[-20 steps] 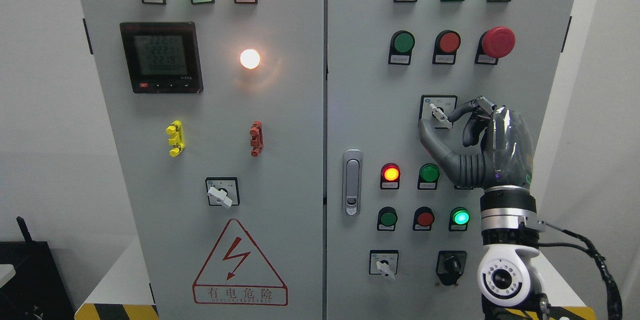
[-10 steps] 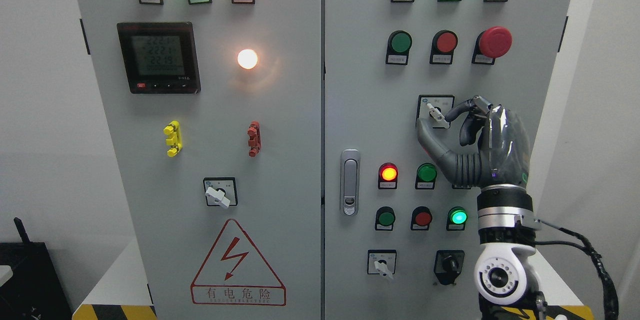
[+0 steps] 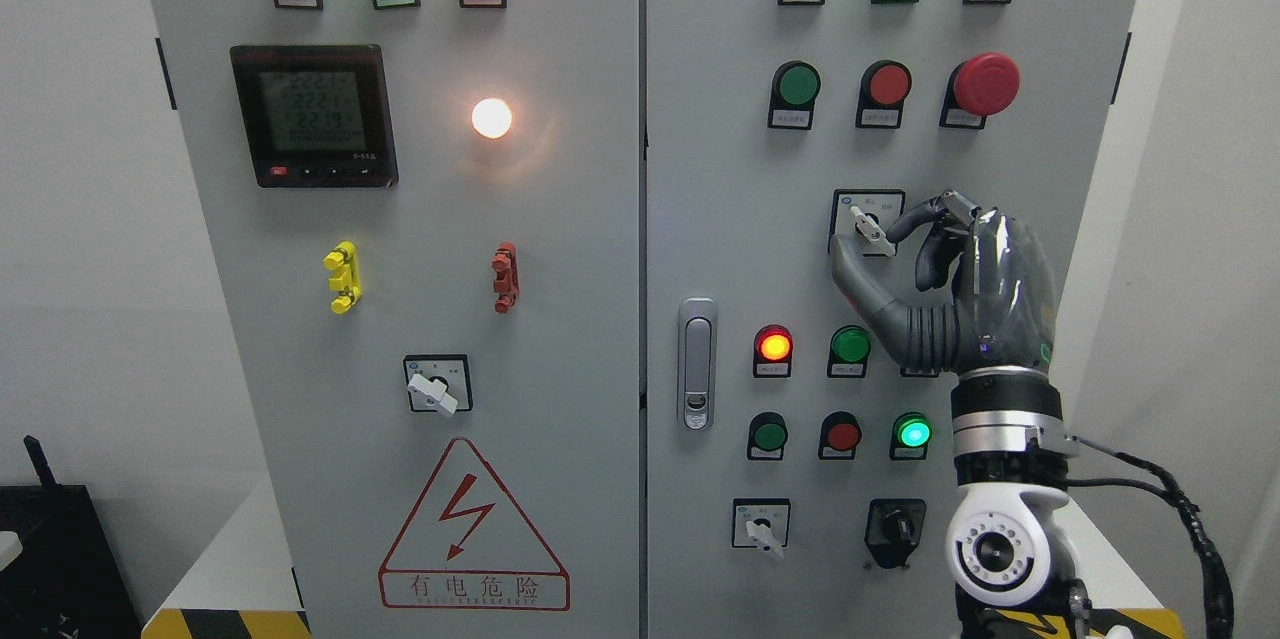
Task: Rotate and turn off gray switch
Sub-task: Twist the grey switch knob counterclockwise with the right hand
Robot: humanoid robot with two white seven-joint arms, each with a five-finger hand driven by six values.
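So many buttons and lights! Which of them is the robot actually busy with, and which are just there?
In use:
- gray switch, upper right door
- right hand, fingers around its knob

Just there:
- red mushroom button
- meter screen
- white lamp
- door handle
- black switch
- warning sign

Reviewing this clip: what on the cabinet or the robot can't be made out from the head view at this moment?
- Small button labels: too small to read.
- Whether the right hand truly pinches the gray switch: thumb and fingertip crowd its lever, contact unclear.
- A button behind the right hand at its wrist: almost wholly covered.
- Meter digits: too faint and blurred to read.
- Black box at lower left: cut off by the edge.
- Left hand: out of view.
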